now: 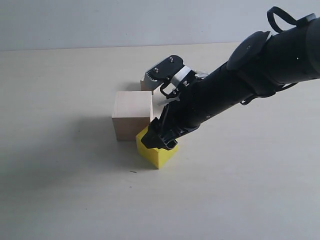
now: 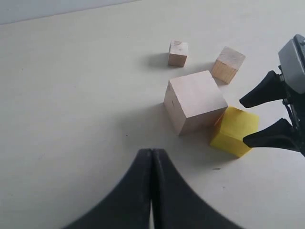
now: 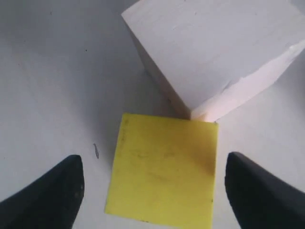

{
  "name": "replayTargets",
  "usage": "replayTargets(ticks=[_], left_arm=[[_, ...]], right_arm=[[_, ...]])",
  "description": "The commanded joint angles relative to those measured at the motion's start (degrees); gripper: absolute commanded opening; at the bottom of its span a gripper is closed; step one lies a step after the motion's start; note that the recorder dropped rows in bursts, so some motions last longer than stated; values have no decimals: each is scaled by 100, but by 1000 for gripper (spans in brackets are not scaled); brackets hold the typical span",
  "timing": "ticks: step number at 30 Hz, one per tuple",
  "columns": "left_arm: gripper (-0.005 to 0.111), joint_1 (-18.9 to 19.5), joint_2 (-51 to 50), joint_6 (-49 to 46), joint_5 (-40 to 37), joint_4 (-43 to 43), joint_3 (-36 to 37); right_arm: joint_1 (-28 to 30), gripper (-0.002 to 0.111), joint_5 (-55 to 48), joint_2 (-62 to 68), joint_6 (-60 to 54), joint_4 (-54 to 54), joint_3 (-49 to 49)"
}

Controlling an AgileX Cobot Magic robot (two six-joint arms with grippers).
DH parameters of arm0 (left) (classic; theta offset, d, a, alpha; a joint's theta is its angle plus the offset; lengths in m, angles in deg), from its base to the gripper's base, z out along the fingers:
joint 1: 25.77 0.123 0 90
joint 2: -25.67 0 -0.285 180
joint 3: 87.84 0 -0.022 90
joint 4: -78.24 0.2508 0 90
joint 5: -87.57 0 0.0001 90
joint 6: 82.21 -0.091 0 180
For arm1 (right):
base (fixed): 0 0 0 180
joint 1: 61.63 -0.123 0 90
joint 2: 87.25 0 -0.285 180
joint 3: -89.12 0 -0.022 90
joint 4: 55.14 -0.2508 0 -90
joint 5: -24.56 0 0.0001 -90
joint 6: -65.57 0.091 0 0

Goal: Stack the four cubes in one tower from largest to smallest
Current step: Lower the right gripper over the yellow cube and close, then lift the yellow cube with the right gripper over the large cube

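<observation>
- cubes and tower: four cubes are sitting singly on the pale tabletop [image 1: 60,190], with nothing stacked yet. the large pale wooden cube [image 2: 194,101] is resting mid-table, and the bright yellow cube [image 2: 235,131] is lying just beside it, touching one of its lower corners. the medium pale wooden cube [image 2: 228,64] and the tiny pale wooden cube [image 2: 177,53] are lying beyond them, apart from each other.
- right gripper [image 3: 152,164]: it is hanging low over the yellow cube with its jaws spread wide, one finger on each side, gripping nothing.
- left gripper [image 2: 151,152]: it is waiting back from the cubes with its jaws pressed together and empty.
- risk, crowding: because the yellow cube is touching the large cube, a descending finger is likely to be clipping or nudging the large cube, shifting the intended base.
- risk, skew: the yellow cube is sitting slightly turned between the fingers, so a closing pinch may be twisting it or gripping it off-centre, giving a crooked placement.
- writing: the cubes are showing no labels or brands, and the white marks on the right arm's wrist are too small to read.
</observation>
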Motion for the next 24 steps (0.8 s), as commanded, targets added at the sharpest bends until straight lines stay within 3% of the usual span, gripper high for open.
replayTargets(ticks=[1,24], left_arm=[[0,10,-1,-18,64,-42,19],[0,10,-1,-18,64,-42,19]], right_arm=[[-6,77,-9,-2,-28,1,34],[-6,77,61,198,115,-39,34]])
